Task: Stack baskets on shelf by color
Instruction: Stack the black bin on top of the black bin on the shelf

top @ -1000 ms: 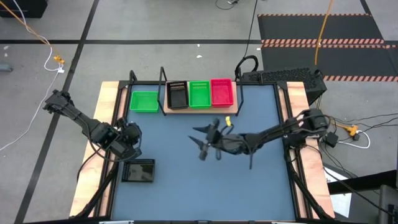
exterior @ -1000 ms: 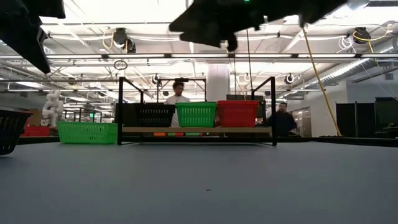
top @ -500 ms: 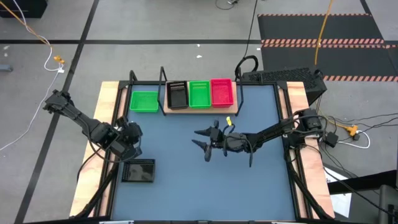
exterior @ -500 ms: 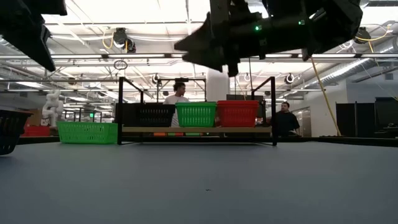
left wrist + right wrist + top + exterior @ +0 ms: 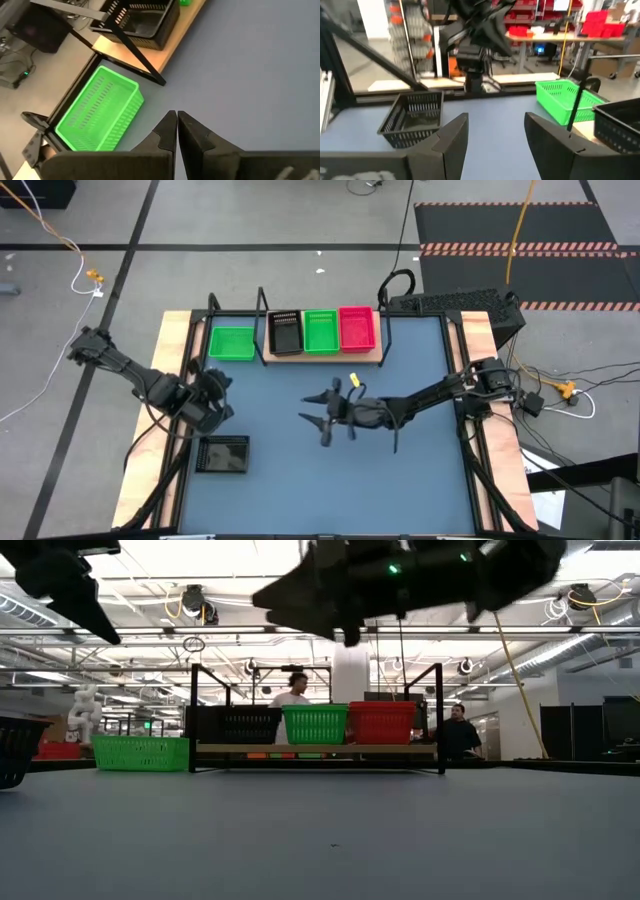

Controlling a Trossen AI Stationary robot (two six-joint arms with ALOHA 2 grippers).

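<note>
The wooden shelf [image 5: 322, 357] at the table's far edge bears a black basket [image 5: 286, 333], a green basket [image 5: 321, 331] and a pink-red basket [image 5: 357, 327] side by side. Another green basket [image 5: 232, 343] rests on the table just left of the shelf; it also shows in the left wrist view [image 5: 100, 117]. A black basket [image 5: 223, 453] rests on the table near the left edge, and shows in the right wrist view [image 5: 415, 122]. My left gripper [image 5: 176, 127] is shut and empty, in the air between these two. My right gripper [image 5: 495, 132] is open and empty above mid-table [image 5: 312, 415].
Black wire uprights [image 5: 262, 310] stand at the shelf's ends. Bare blue-grey tabletop [image 5: 400, 470] lies in the near and right parts. People [image 5: 293, 690] stand in the room beyond the table.
My right gripper, still open, has come down a little above mid-table. My left gripper has shifted slightly toward the far edge. The baskets have stayed where they were.
</note>
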